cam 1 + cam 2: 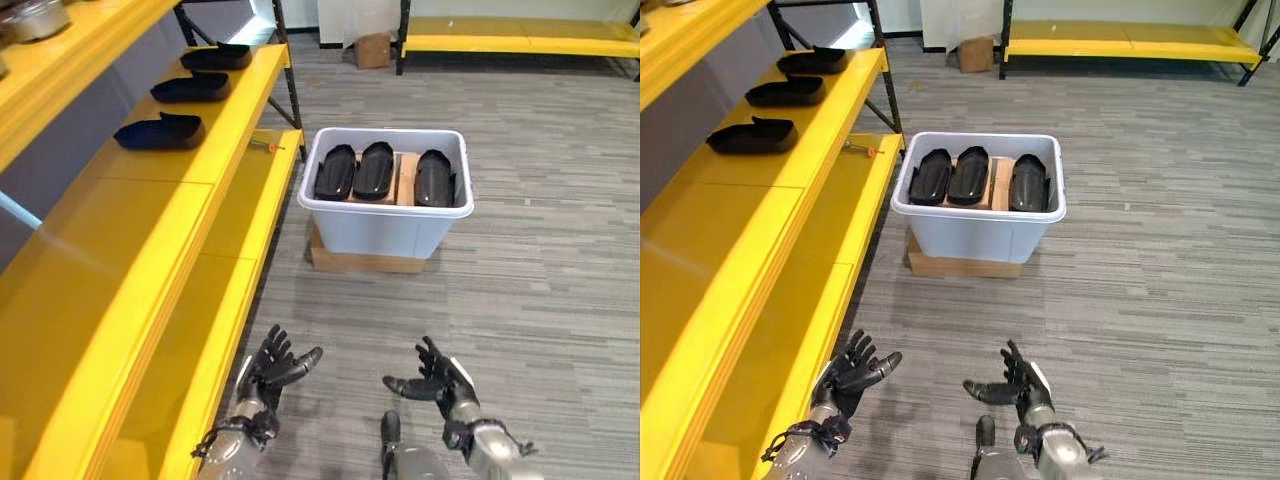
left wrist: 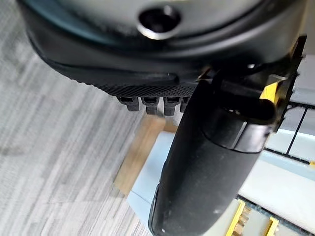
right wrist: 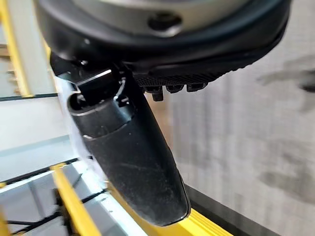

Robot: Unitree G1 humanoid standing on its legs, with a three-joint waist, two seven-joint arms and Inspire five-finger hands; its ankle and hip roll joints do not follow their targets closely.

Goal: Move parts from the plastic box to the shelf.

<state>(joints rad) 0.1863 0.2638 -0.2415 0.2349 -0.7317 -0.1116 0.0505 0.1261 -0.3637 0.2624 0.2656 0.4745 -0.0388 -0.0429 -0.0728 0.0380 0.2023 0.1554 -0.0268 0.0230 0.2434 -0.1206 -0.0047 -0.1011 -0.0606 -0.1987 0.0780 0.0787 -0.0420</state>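
A: Biggest thing first: the yellow shelf (image 1: 150, 210) runs down the whole left side, from near to far, over grey carpet floor (image 1: 540, 250).

B: And on that shelf's middle level, three black parts already lie in a row: a near one (image 1: 160, 131), a middle one (image 1: 191, 88) and a far one (image 1: 217, 57), each apart from the next.

A: Just right of the shelf, mid-floor, sits the white plastic box (image 1: 385, 222), resting on a flat cardboard base (image 1: 365, 262).

B: Inside the box, three more black parts stand side by side: left (image 1: 335, 172), centre (image 1: 374, 170), and right (image 1: 434, 178), with cardboard showing between centre and right.

A: Far back there's a second yellow shelf (image 1: 520, 38) and a small cardboard carton (image 1: 372, 49) beside it.

B: Now the hands, both low and near. The left hand (image 1: 274, 366) hovers over the floor by the shelf edge, fingers spread wide, holding nothing.

A: The right hand (image 1: 438, 381) mirrors it, fingers splayed wide, empty as well, well short of the box.
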